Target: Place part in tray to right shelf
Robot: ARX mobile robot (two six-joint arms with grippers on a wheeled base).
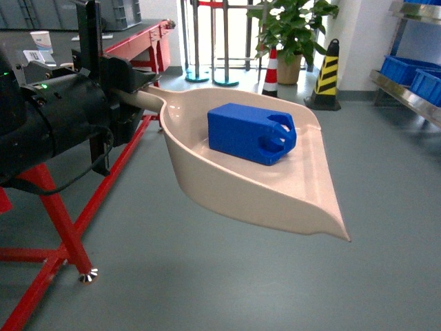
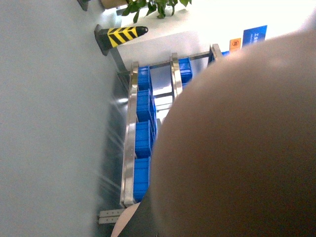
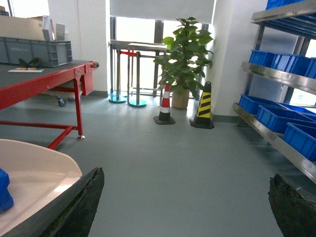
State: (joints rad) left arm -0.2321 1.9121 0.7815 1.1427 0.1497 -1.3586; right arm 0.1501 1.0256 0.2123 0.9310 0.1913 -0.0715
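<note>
The beige tray (image 1: 275,196) hangs in the air over the floor, its handle running into my left gripper (image 1: 132,95), which is shut on it. The blue part (image 1: 251,132) lies inside the tray, its looped end toward the front lip. In the left wrist view the tray's underside (image 2: 237,148) fills most of the picture and hides the jaws. My right gripper (image 3: 186,173) is open and holds nothing, to the right of the tray (image 3: 34,168) and the part (image 3: 4,190). The right shelf (image 3: 276,143) stands off to the right, apart from both grippers.
Blue crates (image 3: 276,116) sit on the steel shelf (image 1: 413,96). A red-framed table (image 1: 62,227) stands at the left. Striped cones (image 1: 325,76) and a potted plant (image 3: 185,49) are at the far wall. Grey floor (image 3: 187,148) lies between.
</note>
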